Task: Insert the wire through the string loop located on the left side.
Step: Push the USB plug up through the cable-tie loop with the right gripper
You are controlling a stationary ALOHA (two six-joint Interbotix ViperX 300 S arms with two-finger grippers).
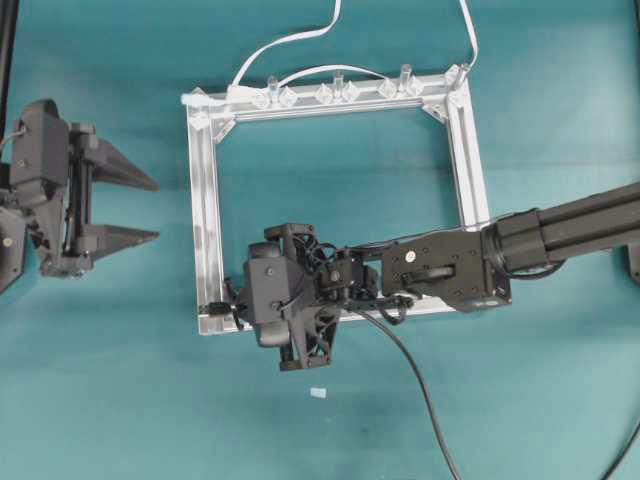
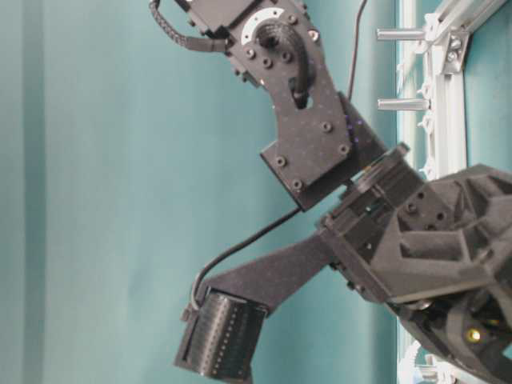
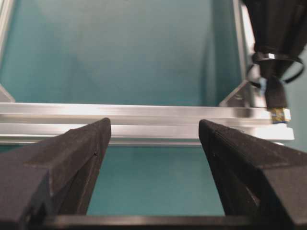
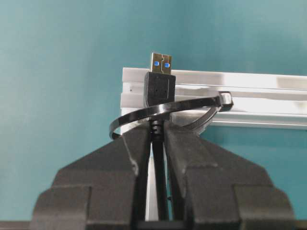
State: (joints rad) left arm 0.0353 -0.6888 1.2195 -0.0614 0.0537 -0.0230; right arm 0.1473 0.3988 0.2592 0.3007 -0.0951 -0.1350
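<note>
One aluminium frame (image 1: 207,215), two hands, one black wire (image 1: 415,375), two white cables and four clear pegs are counted.

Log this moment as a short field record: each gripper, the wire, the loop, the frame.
left gripper: open, empty, off to the left of the frame
right gripper: shut on the wire just behind its plug, at the frame's lower-left corner
wire: plug stands above the loop band, silver tip past it; cable trails off toward the lower right in the overhead view
string loop: thin black band fastened on the frame rail, curving around the plug's base
frame: square aluminium frame flat on teal surface
</note>
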